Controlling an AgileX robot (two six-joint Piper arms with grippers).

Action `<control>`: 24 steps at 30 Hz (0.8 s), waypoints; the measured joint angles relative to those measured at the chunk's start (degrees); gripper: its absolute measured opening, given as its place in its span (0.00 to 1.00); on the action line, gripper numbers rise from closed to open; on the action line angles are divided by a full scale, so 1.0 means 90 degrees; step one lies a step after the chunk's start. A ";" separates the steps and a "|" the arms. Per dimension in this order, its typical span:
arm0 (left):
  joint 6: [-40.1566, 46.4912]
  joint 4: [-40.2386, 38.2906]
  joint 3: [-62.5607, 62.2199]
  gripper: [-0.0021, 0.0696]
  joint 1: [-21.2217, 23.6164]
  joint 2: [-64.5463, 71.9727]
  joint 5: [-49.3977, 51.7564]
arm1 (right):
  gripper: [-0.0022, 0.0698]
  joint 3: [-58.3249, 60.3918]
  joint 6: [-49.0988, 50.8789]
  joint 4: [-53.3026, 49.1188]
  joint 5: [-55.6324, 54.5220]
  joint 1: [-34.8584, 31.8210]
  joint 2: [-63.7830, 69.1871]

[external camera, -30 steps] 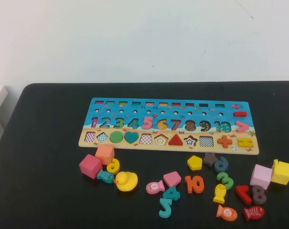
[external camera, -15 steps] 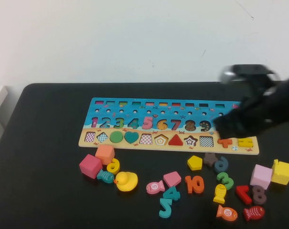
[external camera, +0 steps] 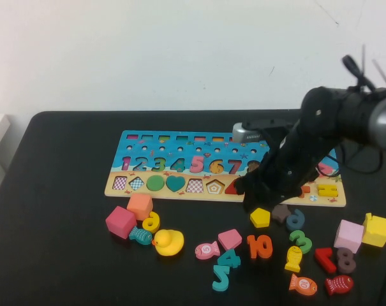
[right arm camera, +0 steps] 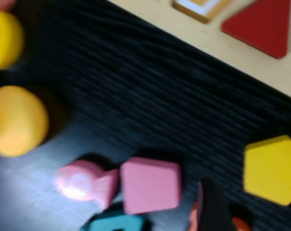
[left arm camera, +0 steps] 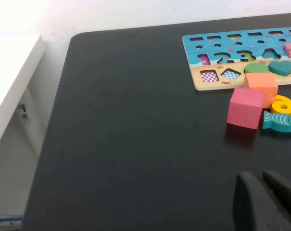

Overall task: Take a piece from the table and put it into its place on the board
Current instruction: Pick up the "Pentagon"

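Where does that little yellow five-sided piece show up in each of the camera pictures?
High view: the yellow pentagon lies on the black table just below the board, under the right claw.
Left wrist view: not in it; the left claw over bare table.
Right wrist view: the pentagon sits at the picture's edge.
Shared landmark: the pink tile beside it.

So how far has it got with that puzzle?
Barely started. The yellow piece lies on the table, just below the board, and its pentagon slot is empty. The right gripper hangs over the board's near edge, just above the piece, holding nothing. The left gripper is parked far left. Grasping, carrying and fitting the piece all remain.
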 joint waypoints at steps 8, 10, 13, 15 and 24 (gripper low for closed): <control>0.0000 0.0000 0.0000 0.03 0.0000 0.0000 0.0000 | 0.60 -0.0649 0.0528 -0.0506 0.0490 0.0000 0.0708; 0.0000 0.0000 0.0000 0.03 0.0000 0.0000 0.0000 | 0.60 -0.0772 0.0564 -0.0511 0.0567 0.0000 0.0794; 0.0000 0.0000 0.0000 0.03 0.0000 0.0000 0.0000 | 0.60 -0.0846 0.0584 -0.0521 0.0643 0.0000 0.0864; 0.0011 0.0000 0.0000 0.03 0.0000 0.0000 0.0000 | 0.60 -0.0850 0.0594 -0.0525 0.0694 0.0000 0.0864; 0.0011 0.0000 0.0000 0.03 0.0000 0.0000 0.0000 | 0.60 -0.0938 0.0609 -0.0536 0.0796 0.0000 0.1112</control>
